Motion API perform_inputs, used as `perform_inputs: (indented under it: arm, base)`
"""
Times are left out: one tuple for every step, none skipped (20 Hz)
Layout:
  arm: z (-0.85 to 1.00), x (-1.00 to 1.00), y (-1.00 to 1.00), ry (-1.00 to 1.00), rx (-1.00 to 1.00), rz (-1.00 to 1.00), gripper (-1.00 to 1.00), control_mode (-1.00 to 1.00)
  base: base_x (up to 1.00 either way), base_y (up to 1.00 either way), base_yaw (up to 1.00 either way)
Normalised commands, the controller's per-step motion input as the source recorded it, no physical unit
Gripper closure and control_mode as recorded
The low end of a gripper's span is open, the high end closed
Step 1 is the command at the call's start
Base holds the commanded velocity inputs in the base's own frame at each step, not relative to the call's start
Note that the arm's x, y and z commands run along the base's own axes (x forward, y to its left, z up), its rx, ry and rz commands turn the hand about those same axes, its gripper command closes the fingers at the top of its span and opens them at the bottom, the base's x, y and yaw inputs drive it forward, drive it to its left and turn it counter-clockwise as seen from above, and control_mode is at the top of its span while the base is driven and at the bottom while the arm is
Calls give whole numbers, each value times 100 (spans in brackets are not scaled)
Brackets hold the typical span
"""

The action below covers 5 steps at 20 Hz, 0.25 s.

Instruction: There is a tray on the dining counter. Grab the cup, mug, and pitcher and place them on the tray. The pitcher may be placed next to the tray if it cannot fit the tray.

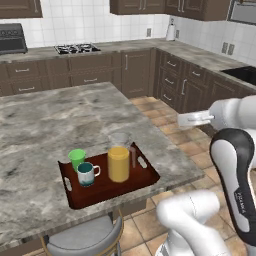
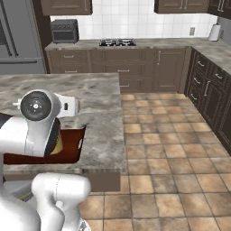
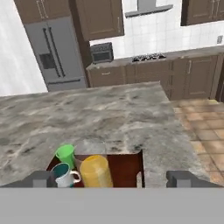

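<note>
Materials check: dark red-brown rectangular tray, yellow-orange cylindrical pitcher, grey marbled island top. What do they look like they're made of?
Dark red-brown rectangular tray: looks like stained wood, satin; uniform brown, slot handles cut in the ends. Grain too faint to confirm.
Yellow-orange cylindrical pitcher: opaque matte body, maybe plastic or filled glass; upper part see-through, glass-like.
Grey marbled island top: polished stone look, irregular grey-brown veining.

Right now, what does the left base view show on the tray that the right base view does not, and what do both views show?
The left base view alone shows the cup, the mug and the whole pitcher standing on the tray. The right base view alone shows a fridge at the far left. Both show the tray, the dining counter, the stove and the tiled floor.
</note>
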Motion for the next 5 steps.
perform_inputs:
  arm:
    - [51, -81, -100, 40, 10, -39, -100, -100]
    - [22, -87, -87, 41, 5, -40, -100, -100]
    - [0, -100, -66, 36, 0, -41, -100, -100]
    - [-21, -100, -57, 25, -1, -37, -100, -100]
    - [-34, -100, -48, 19, -6, -31, -100, -100]
  base:
    - [0, 0, 0]
    - [0, 0, 0]
    - [0, 0, 0]
    - [0, 0, 0]
    - [0, 0, 0]
